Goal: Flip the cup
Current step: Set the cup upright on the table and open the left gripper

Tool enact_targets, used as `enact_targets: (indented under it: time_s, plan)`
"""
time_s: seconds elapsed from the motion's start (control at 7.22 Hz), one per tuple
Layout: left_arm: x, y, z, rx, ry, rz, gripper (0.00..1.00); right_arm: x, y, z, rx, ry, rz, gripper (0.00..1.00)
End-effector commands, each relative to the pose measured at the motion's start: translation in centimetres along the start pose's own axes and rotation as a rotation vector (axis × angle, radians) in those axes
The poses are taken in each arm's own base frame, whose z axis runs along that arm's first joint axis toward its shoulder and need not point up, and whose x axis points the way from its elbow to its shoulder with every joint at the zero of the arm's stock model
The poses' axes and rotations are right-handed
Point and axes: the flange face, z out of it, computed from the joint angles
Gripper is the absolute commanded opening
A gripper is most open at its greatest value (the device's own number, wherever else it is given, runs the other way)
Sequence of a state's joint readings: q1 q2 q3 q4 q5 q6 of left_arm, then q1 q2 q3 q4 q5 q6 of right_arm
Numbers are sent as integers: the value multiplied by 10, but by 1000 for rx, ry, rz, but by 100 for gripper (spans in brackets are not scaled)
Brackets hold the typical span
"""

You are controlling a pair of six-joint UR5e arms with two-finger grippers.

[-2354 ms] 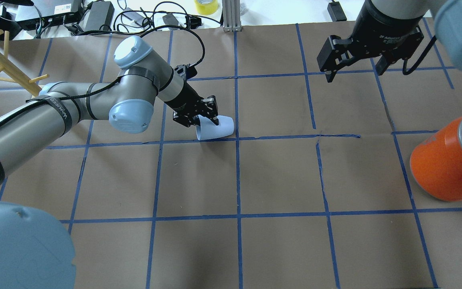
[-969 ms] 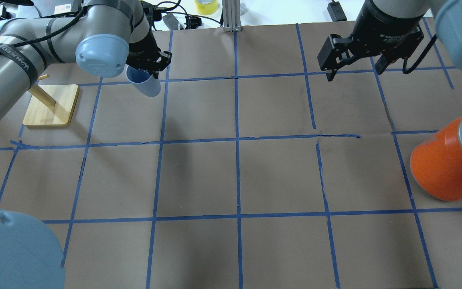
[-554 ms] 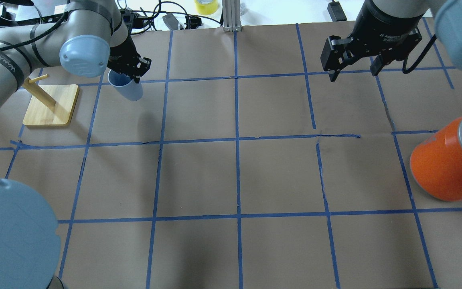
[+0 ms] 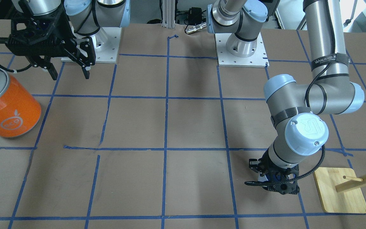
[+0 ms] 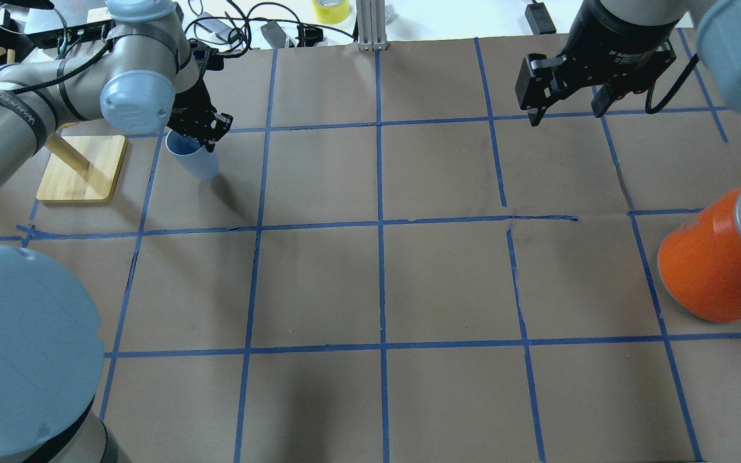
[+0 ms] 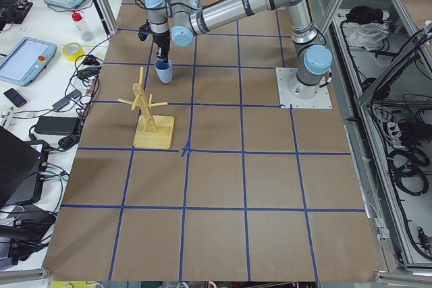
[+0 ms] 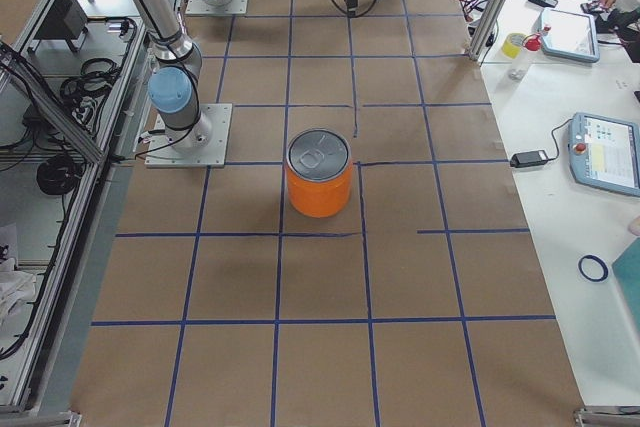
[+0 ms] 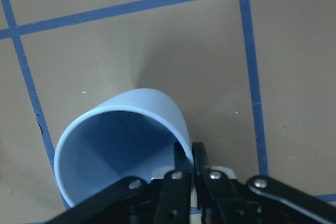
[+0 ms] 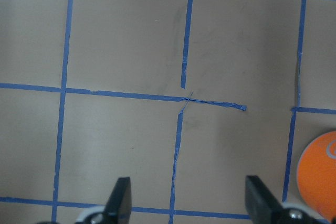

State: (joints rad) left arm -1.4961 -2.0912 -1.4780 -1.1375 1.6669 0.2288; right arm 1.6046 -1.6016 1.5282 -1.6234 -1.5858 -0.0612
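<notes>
The pale blue cup (image 5: pixel 194 162) is mouth-up at the far left of the table, its base at or just above the brown paper. My left gripper (image 5: pixel 202 132) is shut on its rim from above, one finger inside and one outside. The left wrist view shows the cup's open mouth (image 8: pixel 118 148) and the fingers (image 8: pixel 181 174) pinched on the rim wall. It also shows in the exterior left view (image 6: pixel 163 72). In the front-facing view the left gripper (image 4: pixel 275 181) hides the cup. My right gripper (image 5: pixel 567 110) is open and empty, high over the far right.
A large orange can (image 5: pixel 714 263) with a silver top stands at the right edge, but at the left edge in the front-facing view (image 4: pixel 6 106). A wooden peg rack on a square base (image 5: pixel 81 168) stands just left of the cup. Blue tape lines grid the paper.
The cup lay on its side near the middle in my left gripper. The arm lifted it, carried it far left, turned it mouth-up and lowered it. The right gripper barely moved.
</notes>
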Motion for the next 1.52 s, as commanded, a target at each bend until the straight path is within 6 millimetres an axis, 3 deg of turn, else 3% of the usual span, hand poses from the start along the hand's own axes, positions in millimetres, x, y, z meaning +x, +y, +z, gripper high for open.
enact_targets:
  time_s: [0.0,0.14,0.28,0.42,0.55,0.69,0.83,0.97,1.11,1.25,1.38]
  plan:
    - [-2,2,9,-19,4,-3,0,0,1,2,-9,-2,0,100]
    - [-2,1,10,-21,3,-3,38,-1,1,3,-8,-6,-2,100]
    - [-3,3,1,-17,2,-7,99,-1,1,3,-8,-6,0,100]
    - [-3,10,-11,-36,5,-6,100,-1,0,3,-3,-6,-2,54]
    - [-3,15,-29,-37,5,-6,100,0,-1,4,-8,-2,0,1]
    - [0,26,-59,-30,5,-7,100,0,-1,3,-2,-1,0,0]
    - [-3,42,-104,6,-10,-17,100,0,-1,2,0,2,0,0]
    - [-1,61,-144,16,-13,-41,100,0,0,4,-16,2,1,35]
    - [0,83,-182,44,-14,-129,100,0,0,4,-16,2,1,82]
    - [5,112,-213,65,-10,-127,100,0,1,4,-19,2,0,100]
    - [10,138,-223,42,-3,-140,100,0,1,4,-17,1,0,100]
